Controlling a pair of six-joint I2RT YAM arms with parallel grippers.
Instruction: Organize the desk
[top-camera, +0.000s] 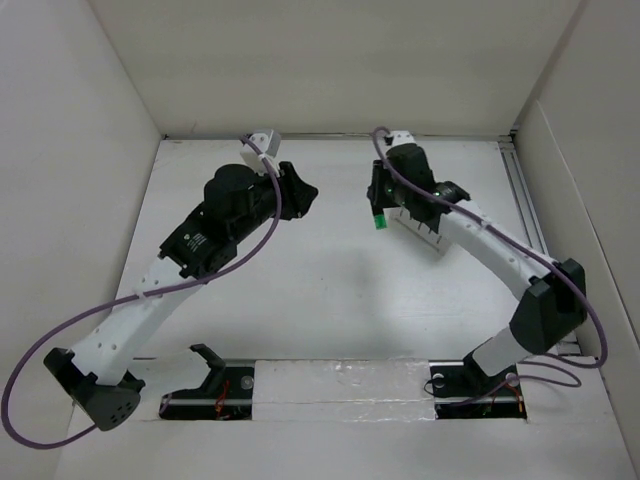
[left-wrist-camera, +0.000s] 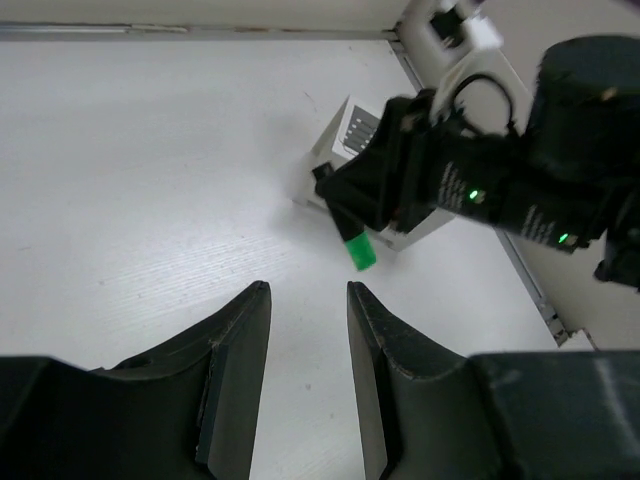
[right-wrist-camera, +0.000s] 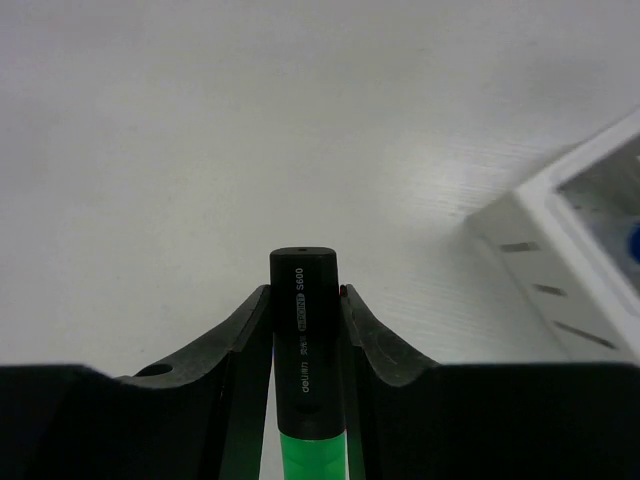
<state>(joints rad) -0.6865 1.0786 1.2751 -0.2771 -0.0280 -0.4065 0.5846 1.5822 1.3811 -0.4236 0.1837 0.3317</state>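
The desk (top-camera: 300, 290) is a flat white tabletop. My right gripper (right-wrist-camera: 304, 292) is shut on a green highlighter with a black cap (right-wrist-camera: 302, 330). It holds the highlighter above the desk, just left of a small white compartment box (right-wrist-camera: 560, 240). In the top view the highlighter's green end (top-camera: 380, 221) sticks out below the right gripper (top-camera: 378, 205), with the box (top-camera: 428, 235) partly hidden under the arm. My left gripper (left-wrist-camera: 308, 300) is open and empty above bare desk. It faces the highlighter (left-wrist-camera: 361, 252) and the box (left-wrist-camera: 350, 130).
White panel walls bound the desk on the left, back and right. A metal rail (top-camera: 527, 200) runs along the right edge. A black plate (top-camera: 212, 362) sits at the near edge at each arm base. Purple cables loop from both arms.
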